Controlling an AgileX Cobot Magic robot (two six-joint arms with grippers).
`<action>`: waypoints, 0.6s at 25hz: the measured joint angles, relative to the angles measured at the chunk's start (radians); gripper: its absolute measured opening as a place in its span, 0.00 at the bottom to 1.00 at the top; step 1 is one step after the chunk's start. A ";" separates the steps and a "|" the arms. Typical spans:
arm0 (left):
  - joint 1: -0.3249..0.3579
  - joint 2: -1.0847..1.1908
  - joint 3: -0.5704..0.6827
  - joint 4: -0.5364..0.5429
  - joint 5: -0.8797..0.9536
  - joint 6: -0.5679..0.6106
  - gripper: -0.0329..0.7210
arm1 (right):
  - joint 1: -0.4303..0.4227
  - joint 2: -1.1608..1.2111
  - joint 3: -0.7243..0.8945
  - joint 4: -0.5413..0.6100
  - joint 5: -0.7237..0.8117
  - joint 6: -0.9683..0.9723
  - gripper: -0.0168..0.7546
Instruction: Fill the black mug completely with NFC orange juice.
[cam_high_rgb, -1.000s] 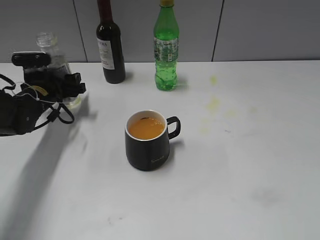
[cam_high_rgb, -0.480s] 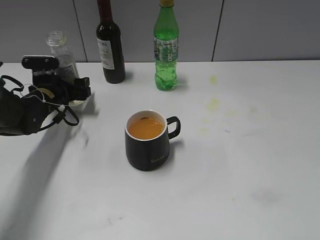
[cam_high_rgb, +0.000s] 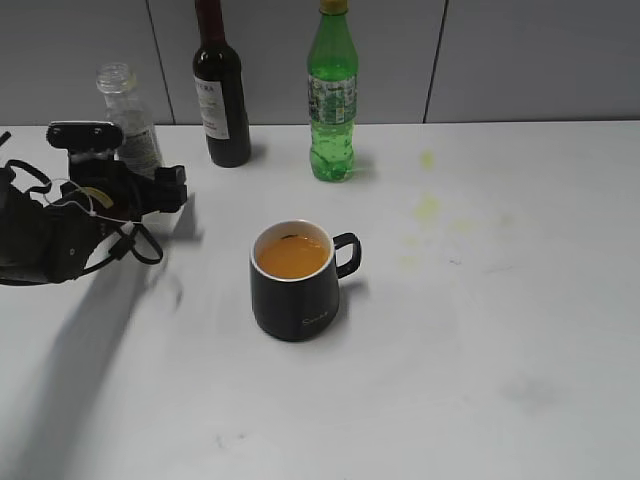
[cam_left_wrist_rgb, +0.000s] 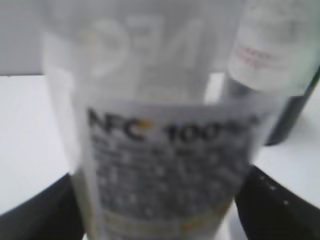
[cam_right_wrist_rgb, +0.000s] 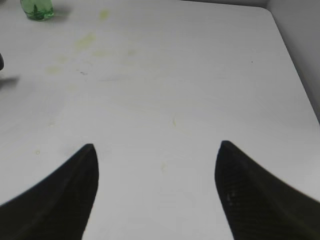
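Note:
The black mug (cam_high_rgb: 296, 300) stands mid-table with its handle to the right, holding opaque orange juice (cam_high_rgb: 292, 257) to just below the rim. My left gripper (cam_high_rgb: 152, 188) is open around the clear NFC orange juice bottle (cam_high_rgb: 130, 125), which is upright, uncapped and looks empty, at the back left. In the left wrist view the bottle's white label (cam_left_wrist_rgb: 165, 150) fills the gap between the two fingers of the left gripper (cam_left_wrist_rgb: 160, 205). My right gripper (cam_right_wrist_rgb: 156, 170) is open and empty over bare table; it does not show in the exterior view.
A dark wine bottle (cam_high_rgb: 226, 110) and a tall green soda bottle (cam_high_rgb: 332, 100) stand at the back by the grey wall. Yellowish stains (cam_high_rgb: 428, 208) mark the white table right of the mug. The table's right edge (cam_right_wrist_rgb: 295, 60) shows in the right wrist view.
My left gripper has moved to the right and slightly forward with the bottle upright in it. The mug and its juice level are unchanged.

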 joint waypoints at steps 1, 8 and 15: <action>-0.007 -0.007 0.017 -0.004 0.000 0.000 0.93 | 0.000 0.000 0.000 0.000 0.000 0.000 0.74; -0.021 -0.086 0.163 -0.081 -0.027 0.000 0.93 | 0.000 0.000 0.000 0.000 0.000 0.000 0.74; -0.021 -0.262 0.320 -0.091 0.069 0.000 0.91 | 0.000 0.000 0.000 0.000 0.000 0.000 0.74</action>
